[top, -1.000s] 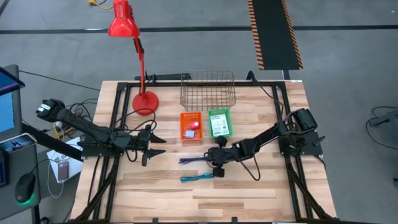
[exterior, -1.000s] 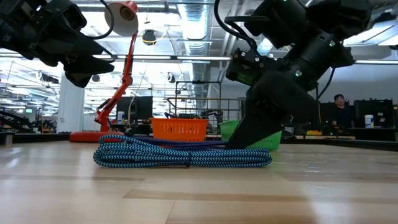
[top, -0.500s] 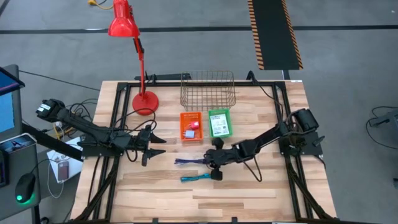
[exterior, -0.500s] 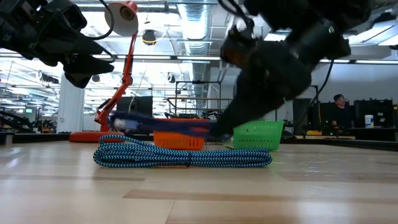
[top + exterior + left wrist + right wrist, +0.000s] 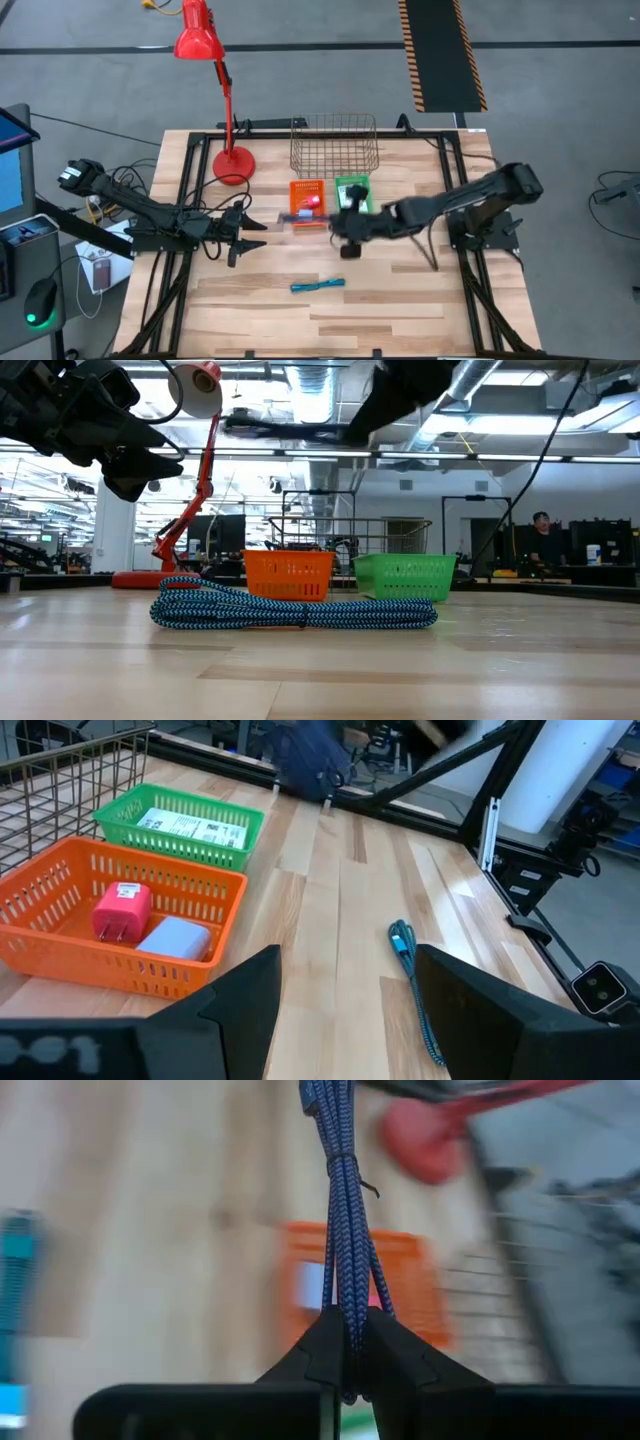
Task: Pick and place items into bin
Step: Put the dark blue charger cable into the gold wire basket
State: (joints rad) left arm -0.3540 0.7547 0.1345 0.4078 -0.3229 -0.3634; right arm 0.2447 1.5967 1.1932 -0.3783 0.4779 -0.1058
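- Spanning the centre of the high view, a light wooden table (image 5: 400, 300) with plank seams sits inside a black frame on a grey floor.
- At the upper right of that view, a black floor strip with yellow-and-black hazard edging (image 5: 440, 50) runs away from the table.
- A red desk lamp (image 5: 215, 90) stands on the table's upper left part; an empty wire basket (image 5: 334, 145) stands at the upper middle.
- Just below the wire basket sit an orange bin (image 5: 308, 205) and a green bin (image 5: 352, 195), side by side. The left wrist view shows a red plug and a grey block inside the orange bin, and printed white cards in the green bin.
- The right gripper (image 5: 338, 222) is raised above the table near the two bins, fingers clamped on a coiled purple-blue cable (image 5: 342, 1230), which hangs out toward the orange bin.
- A teal braided cable (image 5: 317, 285) lies on the bare planks in the lower middle, well apart from the bins.
- The left gripper (image 5: 250, 235) hovers at mid-left with its fingers spread and nothing between them.
- The low view shows an industrial hall behind the table, with ceiling ducts and strip lights; a person (image 5: 541, 535) is at far right.
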